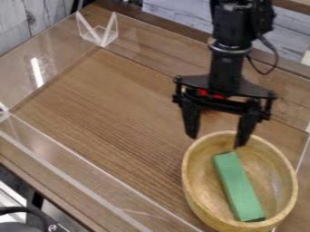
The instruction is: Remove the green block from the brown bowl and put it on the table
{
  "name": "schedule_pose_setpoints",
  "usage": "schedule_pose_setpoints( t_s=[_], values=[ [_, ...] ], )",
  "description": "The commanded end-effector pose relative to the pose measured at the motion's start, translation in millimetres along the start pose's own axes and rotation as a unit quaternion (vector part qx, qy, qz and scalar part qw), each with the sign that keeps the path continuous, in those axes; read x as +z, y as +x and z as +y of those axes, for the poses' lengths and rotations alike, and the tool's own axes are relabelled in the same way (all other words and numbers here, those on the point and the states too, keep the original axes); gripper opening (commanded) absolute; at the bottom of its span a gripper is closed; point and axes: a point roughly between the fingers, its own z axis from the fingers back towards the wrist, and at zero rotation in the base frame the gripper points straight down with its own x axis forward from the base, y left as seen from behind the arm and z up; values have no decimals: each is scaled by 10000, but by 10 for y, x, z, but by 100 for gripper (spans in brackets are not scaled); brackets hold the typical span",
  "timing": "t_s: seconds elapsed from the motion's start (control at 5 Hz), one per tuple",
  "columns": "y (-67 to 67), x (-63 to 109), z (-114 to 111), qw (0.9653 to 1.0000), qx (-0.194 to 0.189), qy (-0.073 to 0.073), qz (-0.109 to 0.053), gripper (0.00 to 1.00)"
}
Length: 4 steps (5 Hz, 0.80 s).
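The green block (238, 186) lies flat inside the brown bowl (197, 180) at the lower right of the table (97, 100). My gripper (219, 139) hangs pointing down just above the bowl's far rim, open, its two black fingers spread wide with nothing between them. One fingertip (246, 138) hovers over the rim, a little beyond the block's far end; the other (191, 130) is just outside the bowl. The block is untouched.
A red ball-like fruit (216, 93) sits behind the gripper, mostly hidden by it. Clear acrylic walls (49, 149) line the table's edges, and a small clear stand (97, 30) sits at the far left corner.
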Motion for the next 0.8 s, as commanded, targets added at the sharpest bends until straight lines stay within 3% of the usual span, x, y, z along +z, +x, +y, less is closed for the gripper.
schedule_pose_setpoints(
  t_s=[0.0, 0.4, 0.6],
  values=[
    [-101, 70, -151, 9992, 120, -293, -258, 100],
    [-111, -199, -309, 9928, 924, -639, -427, 100],
    [-133, -425, -278, 9888, 1191, -772, -469, 100]
  ],
)
